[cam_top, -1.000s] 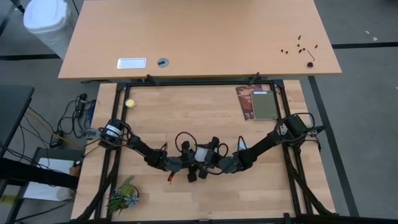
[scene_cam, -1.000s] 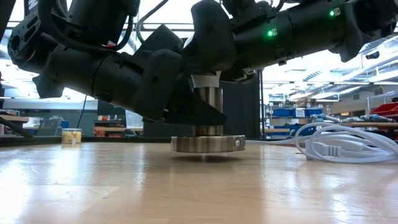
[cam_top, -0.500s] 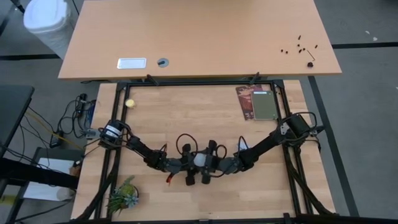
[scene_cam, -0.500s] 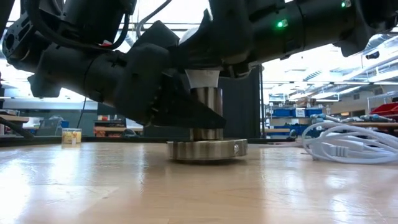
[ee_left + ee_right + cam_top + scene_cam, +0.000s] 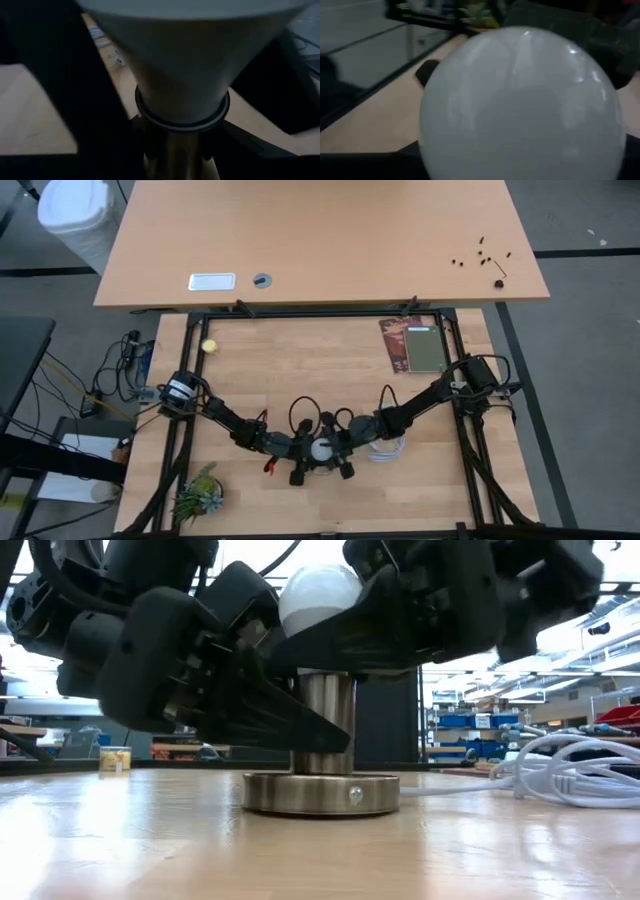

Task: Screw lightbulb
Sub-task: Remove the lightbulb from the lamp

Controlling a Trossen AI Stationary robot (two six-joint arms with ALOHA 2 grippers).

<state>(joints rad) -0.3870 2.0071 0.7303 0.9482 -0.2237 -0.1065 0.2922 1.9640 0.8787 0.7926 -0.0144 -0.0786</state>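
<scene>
The lightbulb (image 5: 318, 588) stands upright, white dome up, its pale neck (image 5: 180, 75) in the metal socket (image 5: 328, 718). The socket's round base (image 5: 322, 793) rests flat on the wooden table (image 5: 330, 370). From the left, my left gripper (image 5: 303, 457) reaches in low and is shut on the socket below the bulb. My right gripper (image 5: 338, 452) comes from the right, higher up, and is shut on the bulb. In the high view the two grippers hide most of the socket. My left gripper pinches the socket's upright metal stem (image 5: 172, 155) between its two fingers (image 5: 300, 725), just under the bulb's neck. The fingers come nearly level from the table's left and lie across the stem. The base stays flat on the table. My right gripper holds the bulb's white dome (image 5: 520, 100) between its two fingers (image 5: 400, 625). They come nearly level from the table's right, slanting a little down. The bulb stands upright in the socket; the pads are hidden behind the dome.
The socket's white cable (image 5: 570, 775) lies in loops to the right of the base, and shows as the cable (image 5: 385, 448) under my right arm. A small yellow jar (image 5: 209, 346) lies far left, a small plant (image 5: 197, 492) near left, a dark card (image 5: 415, 345) far right.
Both wrists have swung round toward the table's near edge. The socket with the bulb has slid a little along the table that way, staying upright. In the low view the bulb's dome, hidden before, now shows between the grippers.
</scene>
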